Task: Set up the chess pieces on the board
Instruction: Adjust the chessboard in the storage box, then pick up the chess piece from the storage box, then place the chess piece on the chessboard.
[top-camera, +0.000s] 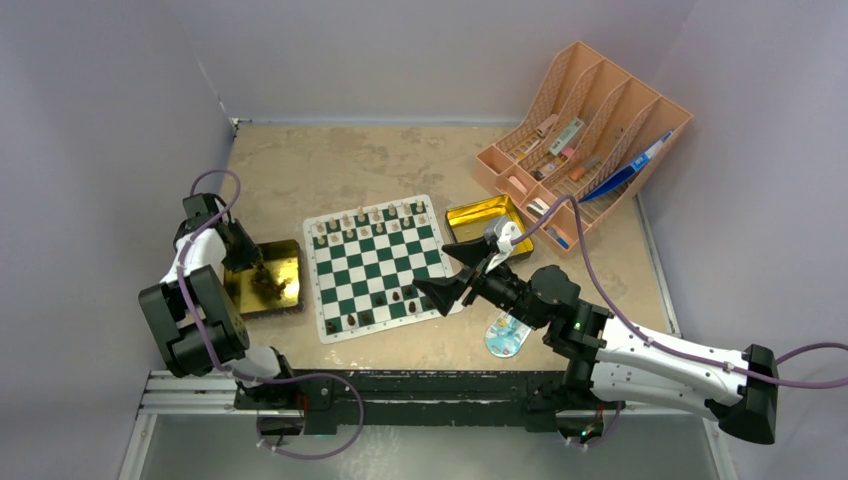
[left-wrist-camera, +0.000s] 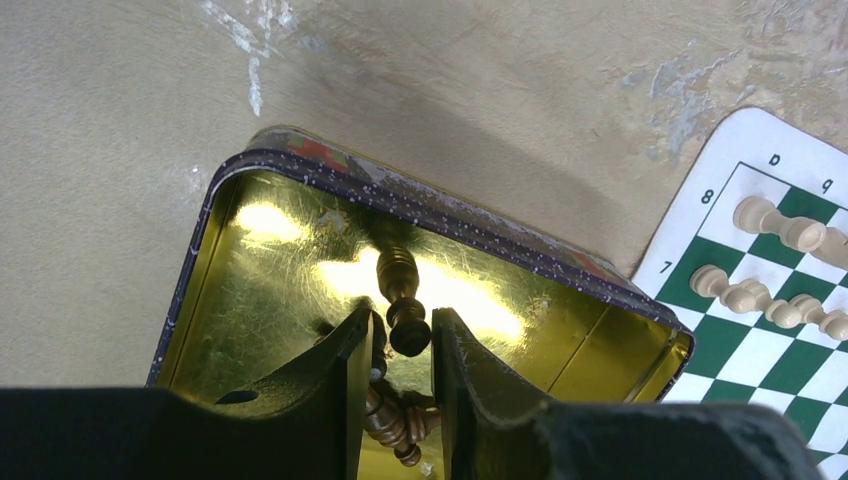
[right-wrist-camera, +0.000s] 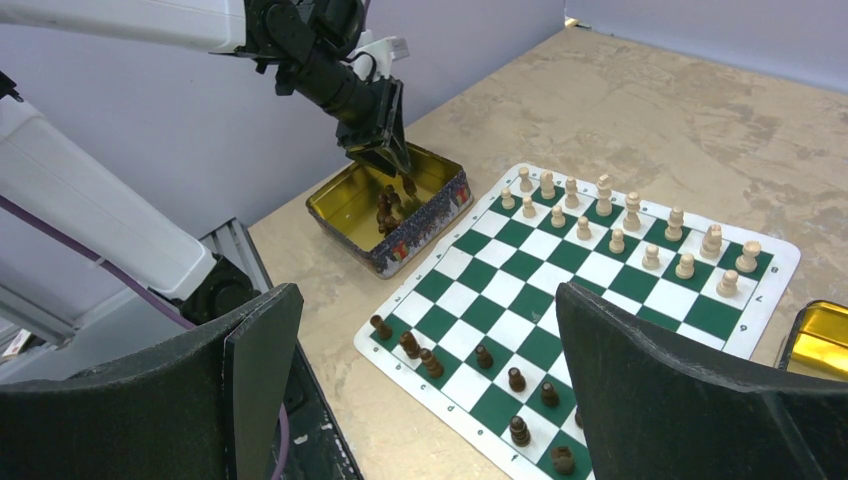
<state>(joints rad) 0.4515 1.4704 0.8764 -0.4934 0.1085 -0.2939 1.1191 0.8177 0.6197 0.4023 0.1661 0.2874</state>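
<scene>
The green and white board (top-camera: 375, 262) lies at mid table. Cream chess pieces (top-camera: 375, 220) fill its two far rows. Several dark brown pieces (top-camera: 385, 300) stand along its near rows and show in the right wrist view (right-wrist-camera: 480, 360). My left gripper (left-wrist-camera: 405, 325) is over the left gold tin (left-wrist-camera: 420, 200), closing on the head of a dark brown piece (left-wrist-camera: 400, 275) that points away from the fingers. More dark pieces (left-wrist-camera: 400, 420) lie in the tin beneath. My right gripper (top-camera: 450, 272) hovers wide open and empty over the board's near right part.
A second gold tin (top-camera: 480, 212) sits right of the board. An orange rack (top-camera: 590, 130) of pens and small items stands at the back right. A small pale blue object (top-camera: 505, 338) lies by the right arm. Walls close in on the left and right.
</scene>
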